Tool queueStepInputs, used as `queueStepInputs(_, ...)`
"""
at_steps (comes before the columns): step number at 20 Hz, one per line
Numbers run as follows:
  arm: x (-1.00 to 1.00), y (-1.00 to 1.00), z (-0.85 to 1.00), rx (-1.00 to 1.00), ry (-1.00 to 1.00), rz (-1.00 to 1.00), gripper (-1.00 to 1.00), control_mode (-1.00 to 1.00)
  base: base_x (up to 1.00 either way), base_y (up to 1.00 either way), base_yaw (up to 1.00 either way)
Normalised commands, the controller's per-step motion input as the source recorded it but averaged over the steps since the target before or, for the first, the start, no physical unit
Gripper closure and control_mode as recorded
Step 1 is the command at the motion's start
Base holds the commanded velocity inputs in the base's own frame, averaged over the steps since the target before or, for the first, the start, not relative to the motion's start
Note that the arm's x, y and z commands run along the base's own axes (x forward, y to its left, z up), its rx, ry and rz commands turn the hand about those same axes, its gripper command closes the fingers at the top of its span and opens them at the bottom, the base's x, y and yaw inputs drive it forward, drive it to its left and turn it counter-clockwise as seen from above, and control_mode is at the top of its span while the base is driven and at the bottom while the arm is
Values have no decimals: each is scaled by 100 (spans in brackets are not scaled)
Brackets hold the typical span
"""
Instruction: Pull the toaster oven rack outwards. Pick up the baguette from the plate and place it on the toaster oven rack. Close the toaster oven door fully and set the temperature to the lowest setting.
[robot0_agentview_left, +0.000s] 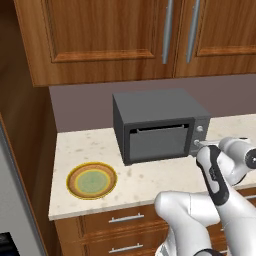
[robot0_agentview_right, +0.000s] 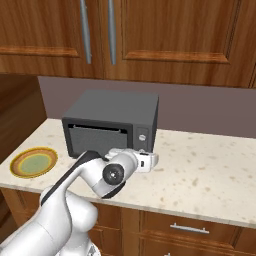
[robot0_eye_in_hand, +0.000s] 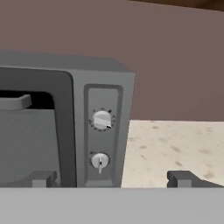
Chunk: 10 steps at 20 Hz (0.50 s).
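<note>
Toaster oven (robot0_agentview_left: 157, 125): dark grey, door shut, two pale round knobs.

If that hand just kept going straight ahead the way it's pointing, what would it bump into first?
Most likely the toaster oven's narrow control panel: the open hand faces it squarely, its lower knob roughly midway between the fingertips. How much gap remains is hard to judge.

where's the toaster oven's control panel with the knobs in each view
Left base view: control panel at the right end of the toaster oven, right of centre, just above the hand.
Right base view: near centre, just above the hand.
Hand view: centre, two round knobs stacked.
Shared landmark: the closed toaster oven door beside it.
</note>
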Motion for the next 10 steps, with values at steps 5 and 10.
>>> queueStepInputs(5,1,5,-23,0,0,0,-100,-100,0,0,0)
queueStepInputs(10,6,12,-29,0,0,0,-100,-100,0,0,0)
